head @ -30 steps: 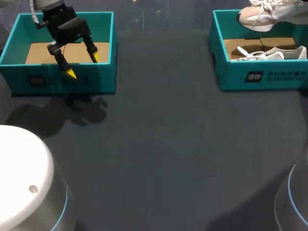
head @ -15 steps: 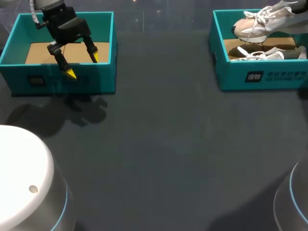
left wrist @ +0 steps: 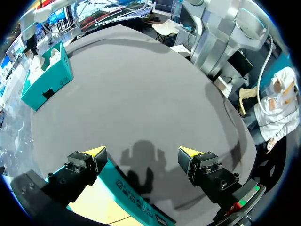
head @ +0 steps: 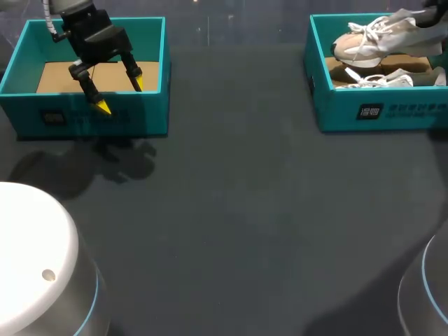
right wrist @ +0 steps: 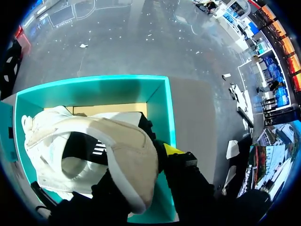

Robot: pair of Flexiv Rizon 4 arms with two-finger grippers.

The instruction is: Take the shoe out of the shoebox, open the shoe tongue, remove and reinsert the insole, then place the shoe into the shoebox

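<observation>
Right now the step in hand looks like the lowering into the box. The right jaws are clamped on the heel collar of the white-and-beige sneaker; one yellow tip shows outside the heel and the other finger is hidden inside the opening. The sneaker hangs toe-forward from them, above the teal right shoebox. Beneath the right jaws a second sneaker lies on the box's cardboard floor with its laces loose.

I cannot tell whether the held sole is above the rim all round. I judge the move should therefore go gently down into the right shoebox. The toe should stay level so the laces catch neither the rim nor the shoe below. The heel grip is narrow and the toe's weight may tip the sneaker, so a slow descent suits it.

The box walls on either side of the right jaws are the edges to mind. Between them is the place to set the sneaker down.

The left jaws stand wide apart and hold nothing. They hover over the near wall of the left shoebox, well apart from the right jaws.
</observation>
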